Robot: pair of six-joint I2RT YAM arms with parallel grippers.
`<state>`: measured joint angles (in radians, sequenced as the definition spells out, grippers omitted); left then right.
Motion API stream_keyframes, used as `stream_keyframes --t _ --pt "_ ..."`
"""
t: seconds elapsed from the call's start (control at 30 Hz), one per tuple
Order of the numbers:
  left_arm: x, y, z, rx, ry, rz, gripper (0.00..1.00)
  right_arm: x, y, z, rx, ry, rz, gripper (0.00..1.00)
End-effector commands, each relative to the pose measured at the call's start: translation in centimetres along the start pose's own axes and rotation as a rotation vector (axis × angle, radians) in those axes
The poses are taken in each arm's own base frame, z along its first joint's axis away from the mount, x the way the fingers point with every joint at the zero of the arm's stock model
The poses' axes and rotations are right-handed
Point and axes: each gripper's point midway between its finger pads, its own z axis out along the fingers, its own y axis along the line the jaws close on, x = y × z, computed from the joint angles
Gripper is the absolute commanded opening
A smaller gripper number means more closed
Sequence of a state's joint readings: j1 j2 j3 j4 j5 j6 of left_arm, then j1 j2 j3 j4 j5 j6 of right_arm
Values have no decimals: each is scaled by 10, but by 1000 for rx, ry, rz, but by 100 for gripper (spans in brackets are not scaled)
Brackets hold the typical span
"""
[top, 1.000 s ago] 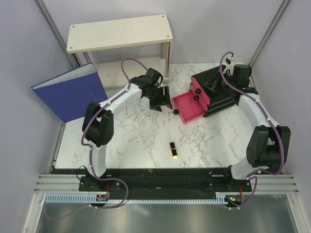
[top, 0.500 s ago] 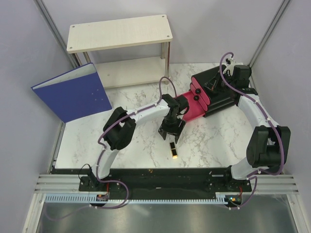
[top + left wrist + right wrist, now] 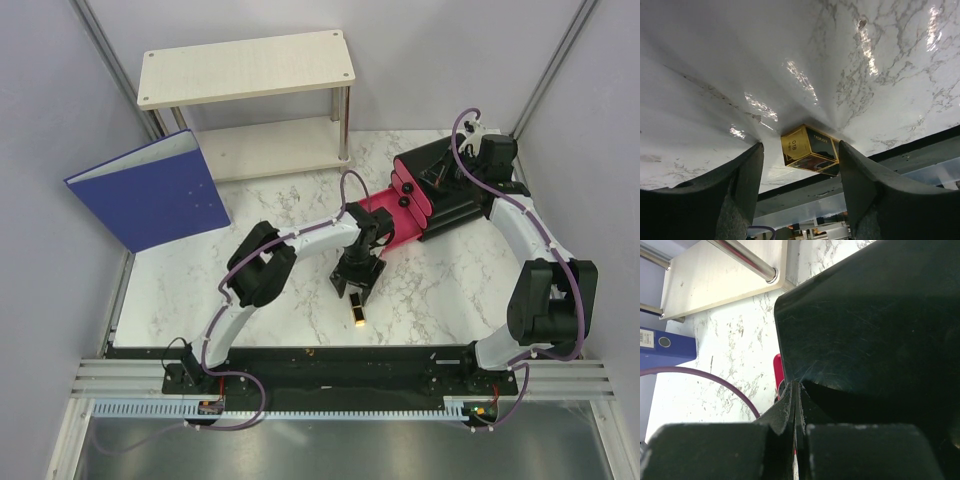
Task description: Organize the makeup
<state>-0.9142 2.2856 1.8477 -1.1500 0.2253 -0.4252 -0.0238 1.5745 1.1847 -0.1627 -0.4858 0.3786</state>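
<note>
A black-and-gold lipstick [image 3: 357, 309] lies on the marble table near the front edge. In the left wrist view the lipstick [image 3: 810, 152] sits just past my two fingertips, in line with the gap between them. My left gripper [image 3: 355, 286] hovers open right behind it, touching nothing. The left gripper [image 3: 800, 148] has its jaws wide apart. My right gripper [image 3: 441, 178] is shut and rests on top of the black organizer box [image 3: 458, 195]. In the right wrist view the right gripper [image 3: 796, 388] has its pads pressed together with nothing between them. No other makeup shows.
A pink drawer [image 3: 388, 217] stands pulled out of the organizer box [image 3: 865, 330] toward the left. A wooden shelf [image 3: 245, 68] stands at the back and a blue binder [image 3: 150, 190] leans at the left. The table's dark front edge [image 3: 920, 145] runs just beyond the lipstick.
My left arm has swung from the back near the pink drawer forward to the lipstick, jaws staying open. The right arm and the lipstick have not moved.
</note>
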Motion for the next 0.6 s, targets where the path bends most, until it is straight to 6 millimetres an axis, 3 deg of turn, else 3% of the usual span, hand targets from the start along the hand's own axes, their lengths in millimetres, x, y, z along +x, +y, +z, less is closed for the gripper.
stream_keyframes --t 0.0,0.1,0.2,0.27,0.5,0.57 --pt "-5 -13 -2 51 -5 54 66 151 -69 -17 264 479 200 0" --pt "0 -10 4 39 14 53 53 151 -69 -15 263 477 203 0" --pt "2 -5 7 4 9 70 19 151 -69 -15 261 480 207 0" --pt "0 -2 4 -20 -11 75 4 151 -69 -14 261 480 207 0" --pt "2 3 -1 -39 -41 82 2 152 -68 -13 255 484 212 0" --pt "-2 0 -10 -37 -76 88 2 152 -69 -13 255 483 212 0"
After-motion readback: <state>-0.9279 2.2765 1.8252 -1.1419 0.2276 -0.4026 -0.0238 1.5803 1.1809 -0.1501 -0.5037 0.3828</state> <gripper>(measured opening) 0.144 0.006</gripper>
